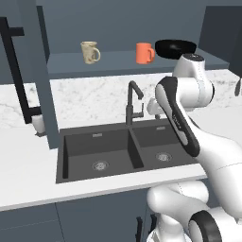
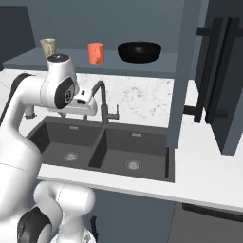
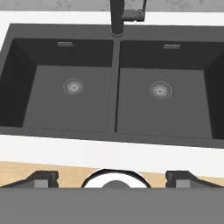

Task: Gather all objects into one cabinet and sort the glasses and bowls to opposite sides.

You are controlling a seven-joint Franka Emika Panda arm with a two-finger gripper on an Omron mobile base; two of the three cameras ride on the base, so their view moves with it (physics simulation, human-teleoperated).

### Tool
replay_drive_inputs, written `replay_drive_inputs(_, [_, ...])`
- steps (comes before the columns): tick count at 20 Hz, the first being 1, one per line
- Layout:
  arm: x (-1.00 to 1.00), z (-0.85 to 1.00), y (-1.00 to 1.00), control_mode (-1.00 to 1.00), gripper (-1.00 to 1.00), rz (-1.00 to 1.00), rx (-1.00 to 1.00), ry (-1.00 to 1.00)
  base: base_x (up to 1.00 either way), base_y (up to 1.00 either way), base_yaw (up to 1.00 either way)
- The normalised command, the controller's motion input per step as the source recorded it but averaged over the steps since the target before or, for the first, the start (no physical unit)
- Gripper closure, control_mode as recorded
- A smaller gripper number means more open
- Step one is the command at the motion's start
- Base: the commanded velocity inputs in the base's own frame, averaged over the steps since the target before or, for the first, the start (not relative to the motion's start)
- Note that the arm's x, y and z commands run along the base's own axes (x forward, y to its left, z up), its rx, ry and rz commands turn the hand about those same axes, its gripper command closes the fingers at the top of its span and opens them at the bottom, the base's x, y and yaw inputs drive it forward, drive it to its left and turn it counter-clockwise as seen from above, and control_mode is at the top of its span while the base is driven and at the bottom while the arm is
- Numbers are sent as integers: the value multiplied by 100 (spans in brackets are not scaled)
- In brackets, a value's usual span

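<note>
The gripper (image 3: 111, 178) hangs wide open and empty above the double sink (image 3: 114, 127). On the open cabinet's shelf (image 1: 118, 64) stand a beige mug (image 1: 89, 51), an orange mug (image 1: 144, 53) and the black bowl (image 1: 175, 47) farthest right.

Kitchen, dbl sink (image 1: 118, 151) w/ faucet (image 1: 133, 101), marble counter (image 1: 90, 97), wall cabinet (image 1: 127, 61)

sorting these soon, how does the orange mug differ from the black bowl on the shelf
The orange mug is tall, narrow and has a handle; the black bowl is wide, shallow and has none. The mug is matte orange, the bowl glossy black. Both stand upright on the same cabinet shelf, side by side.
</note>
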Motion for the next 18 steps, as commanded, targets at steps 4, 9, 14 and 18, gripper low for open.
replay_drive_inputs(4, [-1, 0, 0, 100, -100, 0, 0, 0, -1, 0, 0])
replay_drive_inputs(9, [0, 0, 0, 100, -100, 0, 0, 0, -12, 0, 0])
replay_drive_inputs(14, [0, 0, 0, 100, -100, 0, 0, 0, -91, -11, 0])
replay_drive_inputs(18, [0, 0, 0, 100, -100, 0, 0, 0, -100, -18, 0])
